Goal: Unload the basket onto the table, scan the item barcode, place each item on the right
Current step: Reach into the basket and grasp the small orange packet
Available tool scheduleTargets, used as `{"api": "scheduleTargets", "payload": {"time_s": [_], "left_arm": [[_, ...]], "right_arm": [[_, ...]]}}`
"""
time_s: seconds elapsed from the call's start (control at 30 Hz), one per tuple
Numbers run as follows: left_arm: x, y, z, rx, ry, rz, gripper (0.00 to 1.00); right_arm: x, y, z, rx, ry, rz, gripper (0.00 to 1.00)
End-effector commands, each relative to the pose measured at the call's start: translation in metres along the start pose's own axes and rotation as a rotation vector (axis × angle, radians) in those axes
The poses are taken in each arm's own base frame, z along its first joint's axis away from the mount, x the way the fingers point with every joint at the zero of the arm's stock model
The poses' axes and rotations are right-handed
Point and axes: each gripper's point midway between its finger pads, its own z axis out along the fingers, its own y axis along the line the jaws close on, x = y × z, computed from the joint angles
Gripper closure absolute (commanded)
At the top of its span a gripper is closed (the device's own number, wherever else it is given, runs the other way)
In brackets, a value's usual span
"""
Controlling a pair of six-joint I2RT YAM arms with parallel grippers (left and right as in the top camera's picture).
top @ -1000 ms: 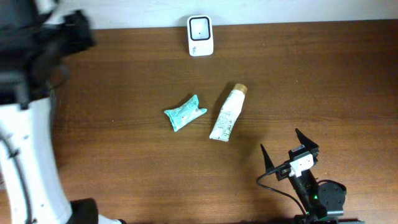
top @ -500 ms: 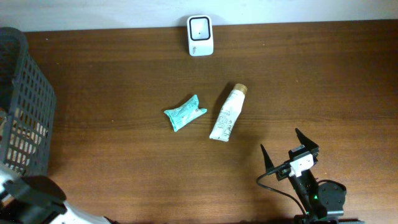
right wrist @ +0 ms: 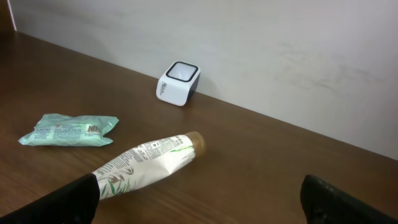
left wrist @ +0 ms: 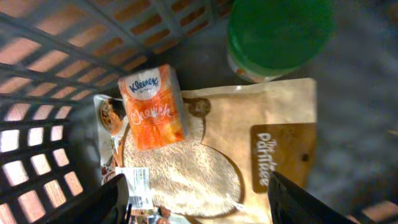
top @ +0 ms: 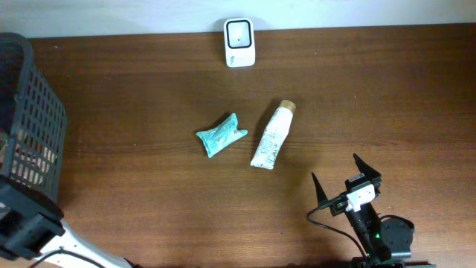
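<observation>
A white barcode scanner (top: 239, 42) with a dark window stands at the table's back edge, also in the right wrist view (right wrist: 178, 83). A teal packet (top: 221, 135) and a white tube (top: 272, 135) lie mid-table. My right gripper (top: 335, 167) rests open near the front right, and the tube (right wrist: 149, 160) lies ahead of its left finger. My left gripper (left wrist: 199, 208) is open above the inside of a dark basket (top: 30, 126), with nothing between its fingers. Below it lie an orange tissue pack (left wrist: 152, 107) and a brown pouch (left wrist: 261, 143).
A green-lidded tub (left wrist: 277, 31) sits in the basket beside the pouch. The basket wall (left wrist: 37, 56) rises close on the left gripper's left side. My left arm's forearm and wrist show at the overhead view's lower left corner.
My left arm has swung from the upper left down to the lower left corner, uncovering the basket in the overhead view. The right arm and the table items have not moved.
</observation>
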Motion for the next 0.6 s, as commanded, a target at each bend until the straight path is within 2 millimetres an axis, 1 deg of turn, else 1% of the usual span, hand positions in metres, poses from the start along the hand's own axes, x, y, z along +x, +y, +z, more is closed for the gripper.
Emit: {"api": "scheduleTargets", "payload": {"time_s": [0.0, 0.1, 0.17, 0.33, 0.43, 0.57], "left_arm": [[0.014, 0.009, 0.038, -0.063, 0.076, 0.017, 0.31], [0.016, 0.013, 0.051, -0.078, 0.086, 0.011, 0.31], [0.017, 0.017, 0.055, -0.086, 0.086, 0.006, 0.32], [0.029, 0.035, 0.079, -0.131, 0.106, -0.015, 0.32], [0.035, 0.039, 0.095, -0.134, 0.106, -0.012, 0.32], [0.032, 0.037, 0.105, -0.126, 0.073, -0.006, 0.32]], "right_arm": [[0.002, 0.003, 0.000, -0.012, -0.001, 0.011, 0.02], [0.002, 0.003, 0.000, -0.012, -0.001, 0.011, 0.02], [0.002, 0.003, 0.000, -0.012, -0.001, 0.011, 0.02], [0.002, 0.003, 0.000, -0.012, -0.001, 0.011, 0.02], [0.002, 0.003, 0.000, -0.012, -0.001, 0.011, 0.02], [0.002, 0.003, 0.000, -0.012, -0.001, 0.011, 0.02]]}}
